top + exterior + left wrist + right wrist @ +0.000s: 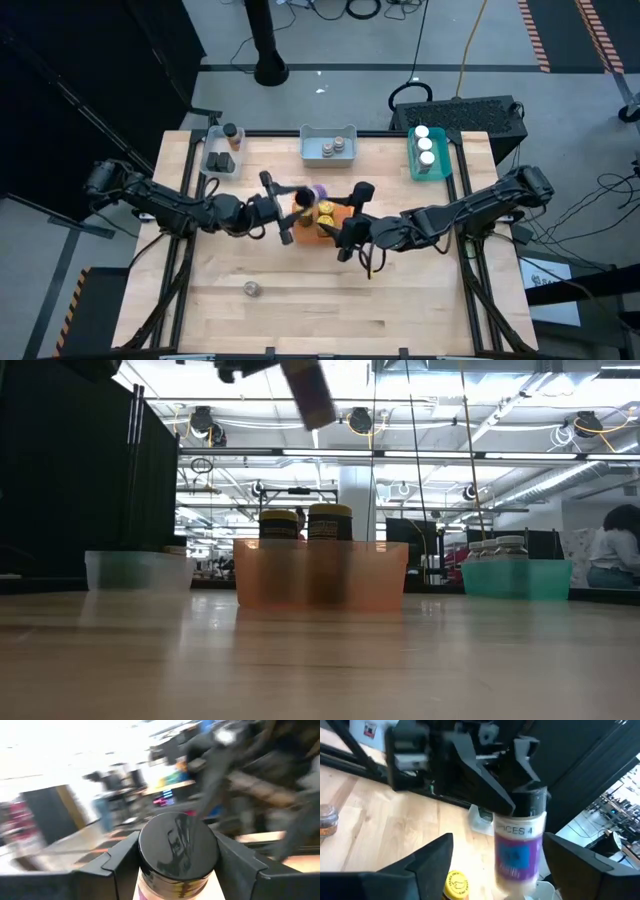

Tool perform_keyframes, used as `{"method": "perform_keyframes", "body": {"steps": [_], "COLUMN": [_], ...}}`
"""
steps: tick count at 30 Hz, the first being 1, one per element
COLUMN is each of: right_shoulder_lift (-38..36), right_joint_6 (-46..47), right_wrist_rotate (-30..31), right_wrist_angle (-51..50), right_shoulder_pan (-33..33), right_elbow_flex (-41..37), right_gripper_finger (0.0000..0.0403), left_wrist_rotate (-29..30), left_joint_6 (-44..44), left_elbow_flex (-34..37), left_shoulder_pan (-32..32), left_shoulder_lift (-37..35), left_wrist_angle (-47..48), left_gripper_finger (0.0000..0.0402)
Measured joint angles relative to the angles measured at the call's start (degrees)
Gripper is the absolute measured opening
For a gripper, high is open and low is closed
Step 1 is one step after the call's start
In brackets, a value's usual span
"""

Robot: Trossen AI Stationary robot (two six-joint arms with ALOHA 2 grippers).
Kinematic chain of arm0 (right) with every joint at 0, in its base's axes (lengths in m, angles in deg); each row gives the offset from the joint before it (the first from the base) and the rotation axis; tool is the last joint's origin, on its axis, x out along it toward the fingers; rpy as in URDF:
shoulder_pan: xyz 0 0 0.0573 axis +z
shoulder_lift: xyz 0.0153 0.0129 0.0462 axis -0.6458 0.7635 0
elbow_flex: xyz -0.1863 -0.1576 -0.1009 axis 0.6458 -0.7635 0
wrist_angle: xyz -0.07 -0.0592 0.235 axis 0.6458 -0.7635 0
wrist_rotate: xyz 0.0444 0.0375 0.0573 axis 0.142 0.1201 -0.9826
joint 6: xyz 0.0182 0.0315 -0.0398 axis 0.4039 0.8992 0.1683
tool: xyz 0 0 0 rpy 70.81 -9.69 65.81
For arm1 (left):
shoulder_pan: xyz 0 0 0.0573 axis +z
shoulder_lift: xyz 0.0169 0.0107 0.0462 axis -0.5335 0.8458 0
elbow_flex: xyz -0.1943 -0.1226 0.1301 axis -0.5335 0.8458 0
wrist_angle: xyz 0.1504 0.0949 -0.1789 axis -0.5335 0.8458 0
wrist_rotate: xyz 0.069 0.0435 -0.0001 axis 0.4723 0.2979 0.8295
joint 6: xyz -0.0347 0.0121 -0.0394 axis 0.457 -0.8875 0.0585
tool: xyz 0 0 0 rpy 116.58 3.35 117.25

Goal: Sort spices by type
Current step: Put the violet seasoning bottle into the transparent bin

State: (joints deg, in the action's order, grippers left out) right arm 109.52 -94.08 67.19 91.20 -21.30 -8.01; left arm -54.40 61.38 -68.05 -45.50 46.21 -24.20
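Observation:
A spice jar (519,845) with a black lid and a purple label hangs in the air above the orange tray (303,235). My left gripper (177,870) is shut on it. My right gripper (502,870) is open, one finger on each side of the jar's body with a gap on both sides. In the high view the two grippers (293,202) (334,214) face each other over the tray. Three yellow-lidded jars (305,520) stand in the tray. At the top of the low view, the held jar (310,390) shows tilted. My left gripper pinches the jar at its black lid end (150,855) between its two fingers (120,862), one on each side. The lid's flat top faces back toward the wrist, and the labelled body sticks out beyond the fingertips. The jar is lifted clear above the orange tray and tilted.
Along the far edge stand a clear tray (212,148) with dark-lidded jars, a blue-grey tray (328,132) with grey-lidded jars and a teal tray (412,160) with white-lidded jars. One loose jar (252,289) lies on the bare wood near the front left.

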Motion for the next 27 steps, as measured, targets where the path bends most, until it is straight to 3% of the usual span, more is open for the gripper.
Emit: {"method": "perform_keyframes", "body": {"steps": [7,9,14,19,23,27], "right_shoulder_lift": [-4.4,-5.0,-5.2,-5.2,-5.1,-5.1], "right_joint_6": [7.0,8.2,9.0,9.8,10.2,11.7], "right_wrist_rotate": [0.3,0.3,-0.3,-6.5,-11.4,-15.6], "right_wrist_angle": [-6.7,-8.2,-10.2,-11.4,-11.8,-13.6], "right_shoulder_pan": [-1.2,-2.1,-4.4,-7.9,-10.8,-13.4], "right_elbow_flex": [0.1,0.1,0.1,0.1,0.1,0.1], "right_gripper_finger": [0.0295,0.0291,0.0286,0.0286,0.0286,0.0286], "left_wrist_rotate": [25.6,28.0,26.6,12.7,7.5,4.0], "left_joint_6": [-5.0,-4.3,9.8,29.2,36.7,41.3], "left_elbow_flex": [0.0,0.0,0.0,0.0,0.0,0.0], "left_shoulder_pan": [3.5,6.5,16.8,30.0,38.8,43.6], "left_shoulder_lift": [-4.8,-7.6,-15.2,-19.7,-20.1,-20.1], "left_wrist_angle": [1.4,5.0,23.4,45.9,55.4,61.9], "left_gripper_finger": [0.0215,0.0215,0.0215,0.0215,0.0215,0.0214]}}
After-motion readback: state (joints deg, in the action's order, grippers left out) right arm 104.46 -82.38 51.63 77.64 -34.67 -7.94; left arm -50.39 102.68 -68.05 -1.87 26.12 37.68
